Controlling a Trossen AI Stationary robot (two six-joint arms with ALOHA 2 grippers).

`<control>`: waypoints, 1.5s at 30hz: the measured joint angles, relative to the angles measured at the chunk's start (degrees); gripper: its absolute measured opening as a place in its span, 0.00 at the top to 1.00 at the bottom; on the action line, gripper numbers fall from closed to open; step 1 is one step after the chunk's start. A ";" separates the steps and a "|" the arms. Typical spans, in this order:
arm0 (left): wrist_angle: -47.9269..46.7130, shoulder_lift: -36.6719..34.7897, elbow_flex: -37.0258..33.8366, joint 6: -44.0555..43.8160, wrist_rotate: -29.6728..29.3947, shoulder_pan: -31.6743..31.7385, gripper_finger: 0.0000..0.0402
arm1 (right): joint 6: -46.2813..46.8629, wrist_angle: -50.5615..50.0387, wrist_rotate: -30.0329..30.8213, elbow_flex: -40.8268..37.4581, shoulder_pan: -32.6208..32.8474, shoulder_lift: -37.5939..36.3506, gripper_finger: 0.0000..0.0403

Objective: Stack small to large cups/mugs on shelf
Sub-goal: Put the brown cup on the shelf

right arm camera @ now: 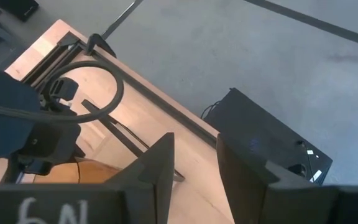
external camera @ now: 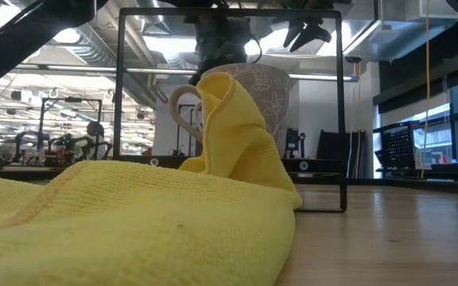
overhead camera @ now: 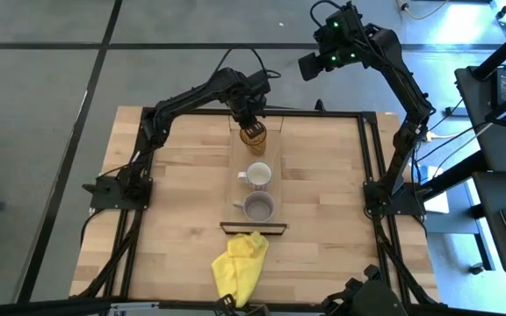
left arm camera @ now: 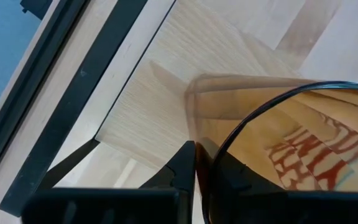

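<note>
The amber tumbler is at the far end of the pale shelf plank, with my left gripper shut on it from above. In the left wrist view the tumbler fills the right part of the picture over the shelf's far corner. The white mug stands on its base mid-shelf. The grey mug stands by the dark lip. The low view shows the grey mug behind the cloth. My right gripper is open, raised beyond the table's far edge, a little right of the middle. My left gripper pinches the tumbler's wall at its rim, one finger outside and one inside, seen through the amber wall. The fingers come from above, pointing down. I cannot tell whether the tumbler's base is on the shelf.
A crumpled yellow cloth lies on the table near the front edge, just before the shelf's lip, and fills the low view. A black frame borders the tabletop. My right gripper looks down on the table's far edge and the floor.
</note>
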 joint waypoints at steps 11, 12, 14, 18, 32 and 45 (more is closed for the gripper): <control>1.34 -0.09 -2.87 0.00 0.08 -0.02 0.93 | 0.00 -0.10 0.00 0.00 0.04 0.00 0.70; 1.34 -0.09 -3.35 0.00 0.09 -0.17 0.93 | 0.00 -0.17 0.00 0.00 0.04 0.00 0.70; 1.32 -0.09 -4.18 0.21 0.08 -0.40 0.93 | -0.05 -0.19 0.00 0.00 0.04 0.00 0.70; 2.42 -0.07 -4.28 1.11 0.07 -1.05 0.93 | -0.09 -0.18 0.35 0.00 0.04 0.00 0.70; 4.23 -0.46 -3.61 1.19 0.93 -1.03 0.91 | -0.07 -0.18 1.49 0.00 0.04 0.00 0.70; 5.25 -0.46 -3.61 1.57 2.86 -1.07 0.90 | -0.13 -0.15 1.55 0.00 0.04 0.00 0.70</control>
